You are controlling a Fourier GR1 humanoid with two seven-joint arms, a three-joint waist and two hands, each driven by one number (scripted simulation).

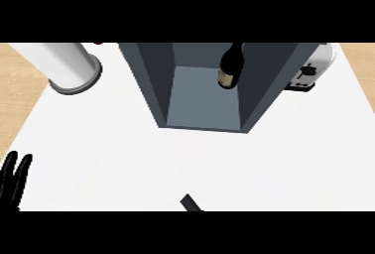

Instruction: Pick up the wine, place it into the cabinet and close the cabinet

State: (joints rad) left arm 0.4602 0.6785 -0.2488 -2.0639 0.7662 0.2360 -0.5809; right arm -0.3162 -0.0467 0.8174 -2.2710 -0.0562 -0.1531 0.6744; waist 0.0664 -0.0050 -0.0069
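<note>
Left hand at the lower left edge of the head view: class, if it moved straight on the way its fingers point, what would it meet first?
Probably nothing nearby: the black left hand points up-view over bare white counter. The white cylindrical canister lies farther on, slightly right; depth is unclear.

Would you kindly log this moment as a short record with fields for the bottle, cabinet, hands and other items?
wine bottle: upright inside the cabinet, near its right wall
cabinet: open toward the robot, no door in view
left hand: open, fingers up, resting at lower left edge
right hand: only a dark tip at bottom centre
other items: white cylinder left, toaster right
</note>
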